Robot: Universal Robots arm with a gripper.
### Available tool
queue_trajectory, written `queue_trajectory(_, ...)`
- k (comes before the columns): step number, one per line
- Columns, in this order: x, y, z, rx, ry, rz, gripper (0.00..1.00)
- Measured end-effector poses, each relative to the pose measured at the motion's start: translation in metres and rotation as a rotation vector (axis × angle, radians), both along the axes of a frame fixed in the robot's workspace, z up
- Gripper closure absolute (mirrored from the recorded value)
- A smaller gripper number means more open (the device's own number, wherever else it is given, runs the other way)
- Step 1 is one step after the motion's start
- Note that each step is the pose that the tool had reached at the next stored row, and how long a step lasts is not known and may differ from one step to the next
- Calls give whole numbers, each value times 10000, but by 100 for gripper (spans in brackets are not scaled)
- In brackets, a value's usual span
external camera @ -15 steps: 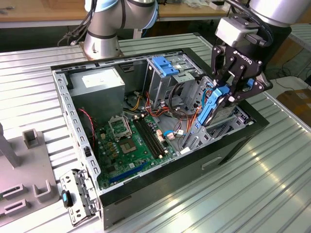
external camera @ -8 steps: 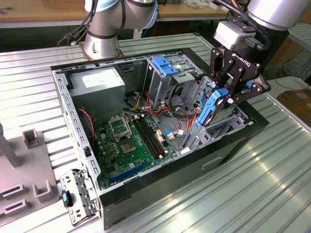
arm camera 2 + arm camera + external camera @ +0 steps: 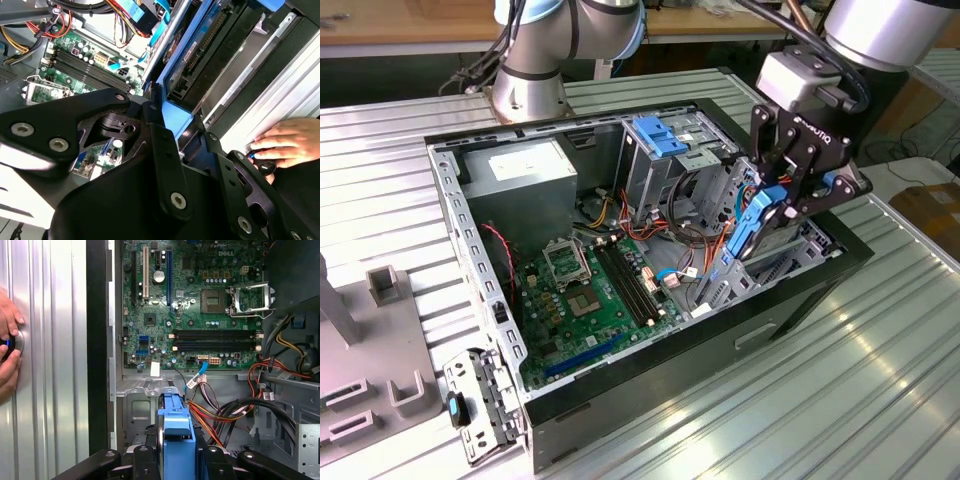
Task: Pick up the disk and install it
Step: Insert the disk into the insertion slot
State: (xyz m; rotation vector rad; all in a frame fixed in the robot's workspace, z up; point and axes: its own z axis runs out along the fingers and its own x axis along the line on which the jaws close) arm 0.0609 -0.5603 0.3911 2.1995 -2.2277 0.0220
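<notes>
a ribbed metal table (image 3: 880, 380) is seen beneath everything. an open computer case (image 3: 790, 310) is laid on it. at the exterior view's left a grey plate (image 3: 370, 370) is set flat, and a loose metal bracket (image 3: 480, 400) is laid beside the case. the arm's base (image 3: 525, 95) is stood behind. in the second wrist view a hand (image 3: 287, 142) is rested on the ribs.

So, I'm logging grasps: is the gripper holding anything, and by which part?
The gripper holds the disk, clamped at one end of its blue carrier frame.

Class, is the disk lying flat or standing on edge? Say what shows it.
On edge, tilted: in the exterior view the gripper holds the disk edgewise at the open computer case.
</notes>
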Motion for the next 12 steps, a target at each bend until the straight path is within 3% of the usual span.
queue_trajectory(12, 0, 0, -89, -1, 0, 1, 63)
